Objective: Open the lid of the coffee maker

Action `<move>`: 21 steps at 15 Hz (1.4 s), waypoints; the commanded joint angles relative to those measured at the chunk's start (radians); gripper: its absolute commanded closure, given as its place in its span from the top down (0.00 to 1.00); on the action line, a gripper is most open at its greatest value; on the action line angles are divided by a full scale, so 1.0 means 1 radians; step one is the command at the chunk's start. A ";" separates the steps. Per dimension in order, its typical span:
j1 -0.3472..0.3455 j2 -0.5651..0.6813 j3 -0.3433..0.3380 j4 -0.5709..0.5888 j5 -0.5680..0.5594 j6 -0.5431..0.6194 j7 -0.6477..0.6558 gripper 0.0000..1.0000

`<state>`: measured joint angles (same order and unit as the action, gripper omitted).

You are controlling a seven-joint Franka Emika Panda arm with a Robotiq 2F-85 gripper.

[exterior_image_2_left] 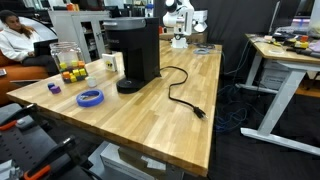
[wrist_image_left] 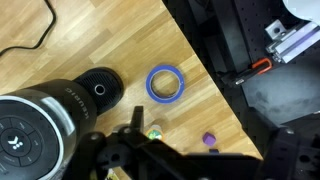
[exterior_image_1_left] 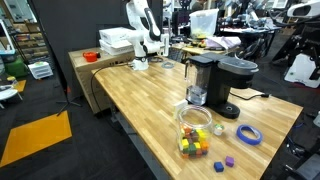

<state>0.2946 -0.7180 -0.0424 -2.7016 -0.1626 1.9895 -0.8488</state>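
The black coffee maker (exterior_image_1_left: 213,82) stands on the wooden table and shows in both exterior views (exterior_image_2_left: 135,55). Its rounded dark lid (exterior_image_1_left: 238,68) lies down flat on the overhanging head. In the wrist view the lid (wrist_image_left: 25,130) is at the lower left, with the round black base (wrist_image_left: 100,88) beside it. My gripper (wrist_image_left: 208,128) shows as dark shapes along the bottom of the wrist view, high above the table and to the right of the lid. Its fingers look spread and hold nothing. I cannot pick the gripper out in either exterior view.
A blue tape ring (wrist_image_left: 165,83) and a purple block (wrist_image_left: 208,140) lie near the table edge. A clear jar of coloured blocks (exterior_image_1_left: 195,128) stands by the machine. A black power cord (exterior_image_2_left: 185,95) runs across the table. A white arm (exterior_image_1_left: 143,20) stands at the far end.
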 commanded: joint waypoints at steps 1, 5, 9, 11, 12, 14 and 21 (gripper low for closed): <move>0.035 -0.003 -0.027 -0.005 0.071 0.013 -0.086 1.00; 0.033 0.031 -0.011 0.013 0.059 0.018 -0.183 1.00; 0.013 0.063 0.002 0.011 0.035 0.082 -0.220 1.00; 0.005 0.087 0.004 0.014 0.020 0.124 -0.231 1.00; 0.000 0.098 0.006 0.016 0.009 0.142 -0.233 1.00; 0.003 0.081 0.013 0.003 0.025 0.129 -0.211 1.00; 0.002 0.086 0.016 0.003 0.026 0.132 -0.211 1.00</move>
<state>0.3120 -0.6320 -0.0417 -2.6995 -0.1474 2.1222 -1.0507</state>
